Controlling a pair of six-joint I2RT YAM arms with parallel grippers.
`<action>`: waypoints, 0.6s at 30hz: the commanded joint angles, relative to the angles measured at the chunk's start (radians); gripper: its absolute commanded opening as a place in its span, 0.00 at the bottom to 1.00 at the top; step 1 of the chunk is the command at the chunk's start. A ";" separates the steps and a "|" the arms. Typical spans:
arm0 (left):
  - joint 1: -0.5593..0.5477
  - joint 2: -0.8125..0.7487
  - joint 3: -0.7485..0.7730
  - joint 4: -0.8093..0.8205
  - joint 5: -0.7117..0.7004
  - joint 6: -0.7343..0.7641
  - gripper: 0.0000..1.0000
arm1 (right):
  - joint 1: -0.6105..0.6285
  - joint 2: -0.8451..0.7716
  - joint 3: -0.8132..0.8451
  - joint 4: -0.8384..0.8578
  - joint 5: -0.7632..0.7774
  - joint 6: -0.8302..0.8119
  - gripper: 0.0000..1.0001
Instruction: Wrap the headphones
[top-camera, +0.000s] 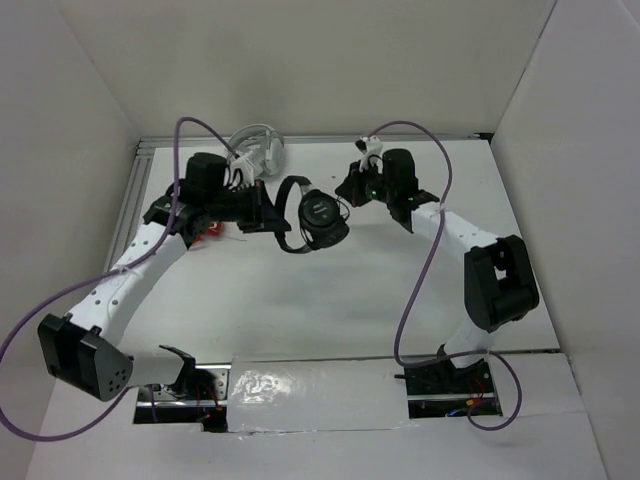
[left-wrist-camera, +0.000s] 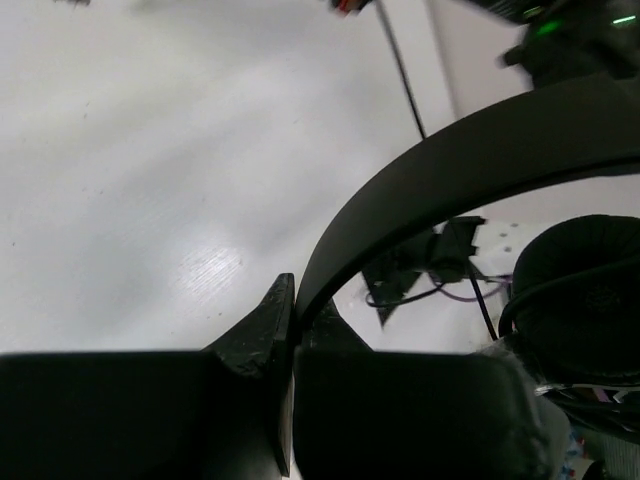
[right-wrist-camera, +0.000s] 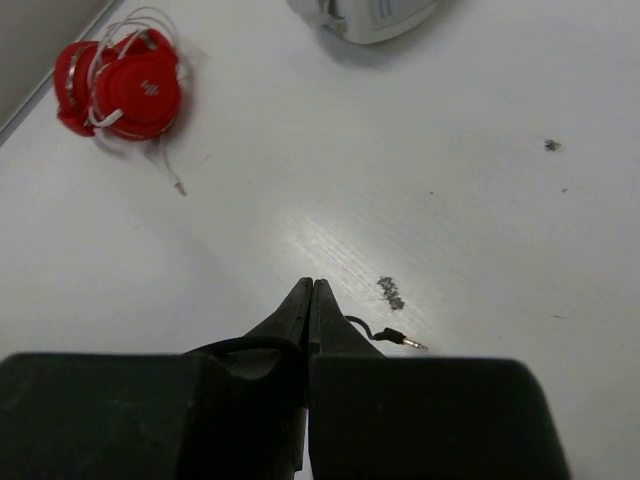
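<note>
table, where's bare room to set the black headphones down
Most bare: the table stretch between left arm and right arm, on the near side of the black headphones. Also the back right corner. Crowded: back left, with grey-white headphones, red headphones and left gripper.

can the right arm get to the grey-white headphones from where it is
Probably yes: only bare table lies between the right gripper and the grey-white headphones, but it is shut on the black cable and must let go first.

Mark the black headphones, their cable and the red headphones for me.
black headphones (left-wrist-camera: 450, 165): left wrist view, on the headband.
cable (right-wrist-camera: 405, 341): right wrist view, on the plug at its end.
red headphones (right-wrist-camera: 140, 90): right wrist view, on the earcup.
</note>
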 joint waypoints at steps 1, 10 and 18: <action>-0.089 0.048 0.009 -0.009 -0.159 0.028 0.00 | -0.014 0.036 0.121 -0.218 0.135 -0.025 0.00; -0.262 0.249 0.055 -0.173 -0.596 -0.027 0.00 | -0.015 -0.053 0.166 -0.366 0.330 -0.075 0.00; -0.318 0.477 0.180 -0.426 -0.906 -0.213 0.00 | 0.034 -0.108 0.219 -0.485 0.452 -0.100 0.00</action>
